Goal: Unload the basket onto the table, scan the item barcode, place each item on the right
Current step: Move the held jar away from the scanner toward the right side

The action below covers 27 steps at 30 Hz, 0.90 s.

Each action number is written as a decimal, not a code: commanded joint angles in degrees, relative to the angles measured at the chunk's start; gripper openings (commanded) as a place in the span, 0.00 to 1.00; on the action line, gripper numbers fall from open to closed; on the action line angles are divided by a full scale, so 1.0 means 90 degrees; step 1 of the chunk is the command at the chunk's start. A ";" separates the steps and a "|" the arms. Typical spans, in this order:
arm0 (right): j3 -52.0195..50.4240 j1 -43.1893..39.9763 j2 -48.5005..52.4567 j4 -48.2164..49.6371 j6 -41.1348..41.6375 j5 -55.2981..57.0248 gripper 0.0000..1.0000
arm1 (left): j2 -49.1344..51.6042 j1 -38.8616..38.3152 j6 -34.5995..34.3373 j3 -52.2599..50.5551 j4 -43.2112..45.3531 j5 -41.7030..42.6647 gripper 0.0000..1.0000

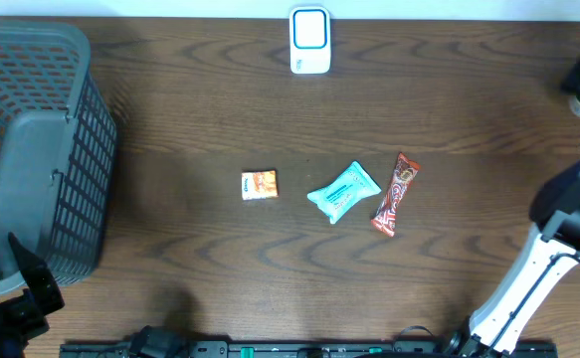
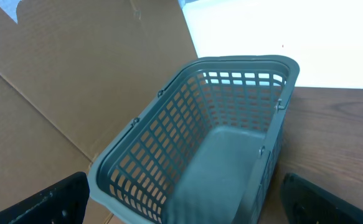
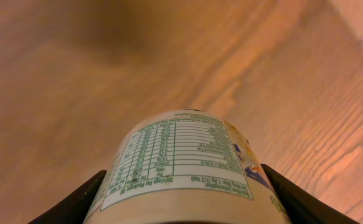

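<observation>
White-labelled cylindrical container is held by the part-open right gripper at the 2 o'clock edge. Left gripper is spread wide, empty. Step judged: transport. The container is to be let go at the right side, away from the white-and-blue scanner at 12 o'clock.

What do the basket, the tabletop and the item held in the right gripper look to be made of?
Basket: grey moulded plastic, matte; open lattice walls, solid floor. Tabletop: dark wood or wood-look laminate, visible grain, slight sheen; can't tell which. Container in the right gripper: round body with a smooth printed nutrition label, paper or film; body material underneath unclear.
</observation>
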 commanded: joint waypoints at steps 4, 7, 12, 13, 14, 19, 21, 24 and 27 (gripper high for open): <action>0.0022 -0.1358 0.0799 0.0017 0.0340 -0.0792 0.41 | 0.0005 0.0027 -0.0078 0.0005 -0.0005 -0.0036 0.98; 0.0022 -0.1749 0.1064 0.0024 0.0340 -0.0906 0.41 | 0.0005 0.0027 -0.0078 0.0005 -0.0005 -0.0036 0.98; 0.0022 -0.2373 0.1297 0.0068 0.0340 -0.1479 0.43 | 0.0005 0.0027 -0.0078 0.0005 -0.0005 -0.0036 0.98; 0.0024 -0.2482 0.1297 0.0107 0.0374 -0.1651 0.44 | 0.0005 0.0027 -0.0078 0.0005 -0.0005 -0.0036 0.98; 0.0027 -0.2574 0.1287 0.0138 0.0425 -0.1812 0.47 | 0.0005 0.0027 -0.0078 0.0005 -0.0005 -0.0036 0.98; 0.0165 -0.3016 0.1226 0.0090 0.0435 -0.2484 0.93 | 0.0005 0.0027 -0.0078 0.0005 -0.0005 -0.0036 0.98; 0.0233 -0.3160 0.1156 -0.0012 0.0437 -0.2535 0.99 | 0.0005 0.0027 -0.0080 0.0005 -0.0005 -0.0036 0.98; 0.0257 -0.3327 0.0947 -0.0056 0.0435 -0.2732 0.99 | 0.0005 0.0027 -0.0078 0.0005 -0.0005 -0.0036 0.98; 0.0260 -0.3446 0.0595 -0.0036 0.0442 -0.3215 0.99 | 0.0005 0.0027 -0.0078 0.0005 -0.0005 -0.0036 0.98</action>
